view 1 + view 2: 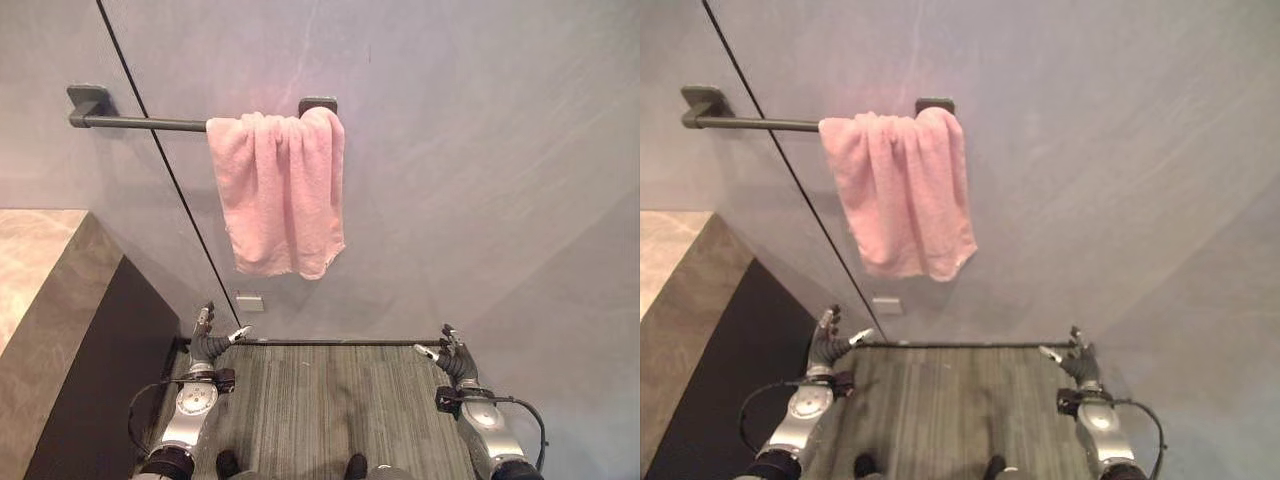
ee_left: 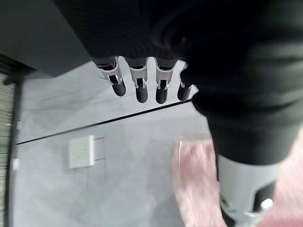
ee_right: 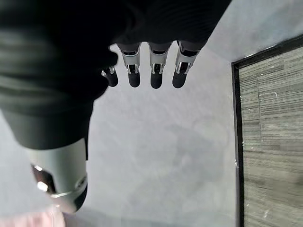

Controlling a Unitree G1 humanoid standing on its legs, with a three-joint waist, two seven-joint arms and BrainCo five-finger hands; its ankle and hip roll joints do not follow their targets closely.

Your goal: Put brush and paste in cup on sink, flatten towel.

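Pink towel bunched up at the right end of the dark wall bar, long side hanging straight down the grey wall.

Both arms are held out in front, well below it. Left hand and right hand point up at the wall, fingers straight and loose, holding nothing. White wall socket sits just under the towel.

A bunched pink terry towel hangs over the right end of the dark metal towel bar on the grey wall. Below the towel, a small white wall plate sits near the floor. Left of the towel stands the marble-topped dark table.
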